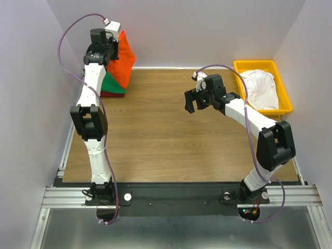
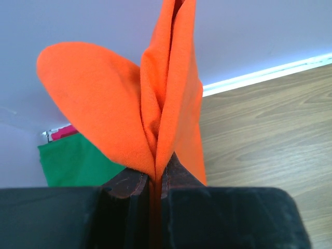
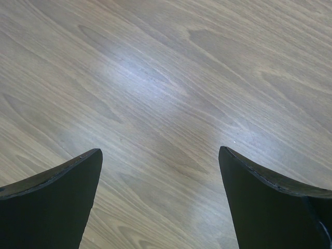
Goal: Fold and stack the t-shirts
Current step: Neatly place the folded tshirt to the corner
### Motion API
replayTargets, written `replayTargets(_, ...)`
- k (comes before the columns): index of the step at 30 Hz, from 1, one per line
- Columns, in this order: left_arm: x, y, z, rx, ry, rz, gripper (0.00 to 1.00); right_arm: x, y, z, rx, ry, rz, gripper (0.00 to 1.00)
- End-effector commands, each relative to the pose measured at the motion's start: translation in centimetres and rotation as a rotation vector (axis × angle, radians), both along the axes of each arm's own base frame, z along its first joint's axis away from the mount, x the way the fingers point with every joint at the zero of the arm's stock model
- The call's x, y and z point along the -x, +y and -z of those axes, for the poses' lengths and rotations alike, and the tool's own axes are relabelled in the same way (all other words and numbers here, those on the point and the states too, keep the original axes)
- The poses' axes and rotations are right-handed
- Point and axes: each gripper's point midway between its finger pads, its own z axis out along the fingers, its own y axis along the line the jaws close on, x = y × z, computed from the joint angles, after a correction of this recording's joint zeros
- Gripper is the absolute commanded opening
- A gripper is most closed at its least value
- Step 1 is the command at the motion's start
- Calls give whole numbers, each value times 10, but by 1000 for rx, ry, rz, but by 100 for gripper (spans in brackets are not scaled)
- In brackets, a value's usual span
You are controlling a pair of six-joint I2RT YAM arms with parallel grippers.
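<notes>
one orange t-shirt (image 2: 104,98) pinched in left end effector (image 2: 155,179); right end effector (image 3: 160,151) spread.

Orange shirt (image 2: 104,98) showing bright; green shirt (image 2: 72,161), prob. dark-red shirt (image 1: 111,95) peeking out; white shirt (image 1: 259,85); yellow tray (image 1: 254,64); table (image 1: 166,135) showing brown woodgrain.

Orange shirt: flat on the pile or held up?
Held up: the left gripper is shut on the orange shirt, pinching a bunched fold above the green shirt.
</notes>
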Motion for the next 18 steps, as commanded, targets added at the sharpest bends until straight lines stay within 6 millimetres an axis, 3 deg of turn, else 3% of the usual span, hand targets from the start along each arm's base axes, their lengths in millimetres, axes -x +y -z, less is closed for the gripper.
replayTargets(1, 4, 23, -42, 20, -103, -25, 0, -10, 5, -15, -27, -36, 2, 99)
replayTargets(10, -9, 68, 16, 22, 1, -80, 0, -13, 7, -8, -23, -18, 0, 99)
replayTargets(18, -15, 105, 38, 9, 25, -127, 0, -12, 9, -5, -24, -2, -5, 99)
